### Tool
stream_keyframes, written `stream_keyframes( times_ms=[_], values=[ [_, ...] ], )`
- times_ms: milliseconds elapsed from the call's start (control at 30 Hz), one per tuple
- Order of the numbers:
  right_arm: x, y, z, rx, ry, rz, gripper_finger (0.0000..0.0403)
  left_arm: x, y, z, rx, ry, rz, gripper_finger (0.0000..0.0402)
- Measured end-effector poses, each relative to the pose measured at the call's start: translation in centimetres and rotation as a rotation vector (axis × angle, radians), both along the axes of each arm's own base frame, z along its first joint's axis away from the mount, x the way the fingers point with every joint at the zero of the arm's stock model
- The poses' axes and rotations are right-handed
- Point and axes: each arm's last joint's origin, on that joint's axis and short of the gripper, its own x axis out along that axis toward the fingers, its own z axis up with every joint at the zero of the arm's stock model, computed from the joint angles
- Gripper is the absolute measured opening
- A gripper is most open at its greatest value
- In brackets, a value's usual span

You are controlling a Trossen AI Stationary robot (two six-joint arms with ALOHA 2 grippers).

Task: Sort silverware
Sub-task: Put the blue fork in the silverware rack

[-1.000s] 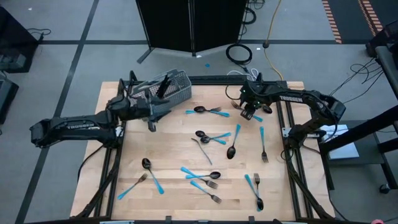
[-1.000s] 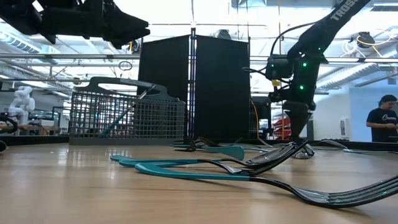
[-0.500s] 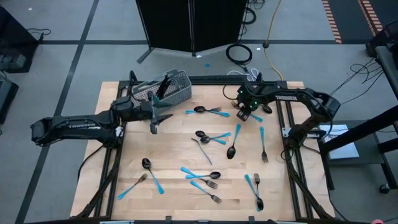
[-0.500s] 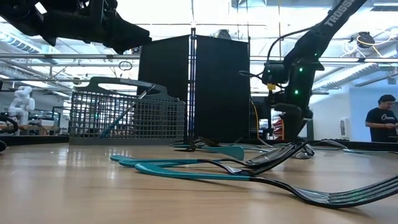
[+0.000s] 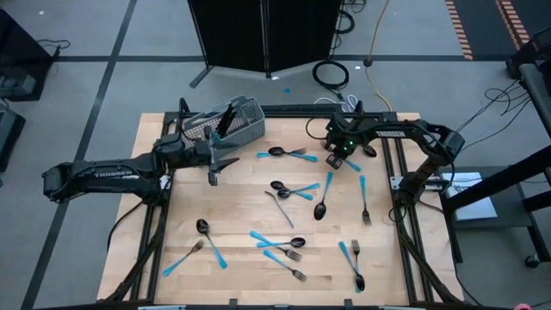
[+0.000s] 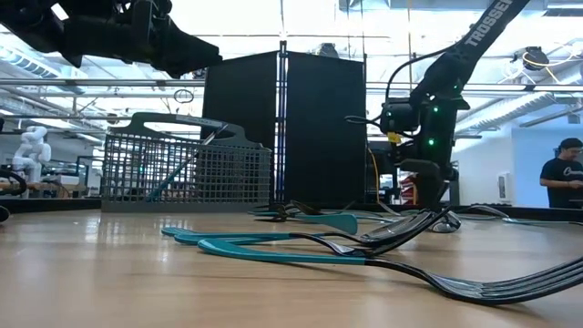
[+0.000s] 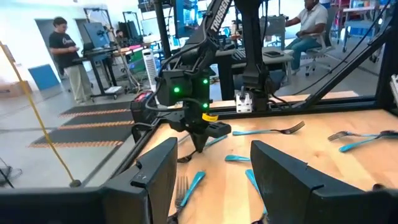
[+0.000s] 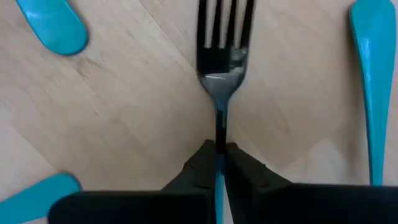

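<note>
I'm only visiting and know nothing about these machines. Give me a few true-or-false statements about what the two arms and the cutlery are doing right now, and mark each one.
1. The right gripper is shut on a fork. True.
2. That fork hangs high in the air. False: in the right wrist view it lies close against the table.
3. The left gripper is open and holds nothing. True.
4. The basket stands at the table's near edge. False: it is at the far left corner, beside the left gripper.
5. All the silverware is already in the basket. False: many blue-handled pieces, such as a spoon, lie loose on the table.
</note>
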Motion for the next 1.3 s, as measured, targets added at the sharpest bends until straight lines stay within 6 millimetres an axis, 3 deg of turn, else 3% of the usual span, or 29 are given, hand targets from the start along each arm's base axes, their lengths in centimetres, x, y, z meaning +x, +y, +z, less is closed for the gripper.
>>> stream_keyframes(
  times_ms=[433, 700, 833, 1067, 1300],
  values=[
    [0.4, 0.4, 6.2, -0.265, -0.294, 0.003, 0.0001, 0.0, 0.0, 0.0, 0.006, 0.0, 0.001, 0.02],
    [2.2, 1.7, 9.5, -0.365, -0.58, 0.082, 0.0, 0.1, 0.0, -0.1, 0.001, 0.008, 0.001, 0.02],
    [3.8, 2.6, 10.6, -0.351, -0.76, 0.15, 0.0, 0.4, 0.1, -0.4, -0.004, 0.022, 0.002, 0.02],
    [5.9, 5.0, 11.9, -0.366, -0.925, 0.217, 0.0, 1.7, 0.4, -0.7, -0.092, -0.027, -0.037, 0.02],
    [8.4, 7.5, 11.7, -0.371, -1.038, 0.314, 0.0, 3.6, 0.0, -1.7, -0.114, -0.054, -0.143, 0.02]
  ],
)
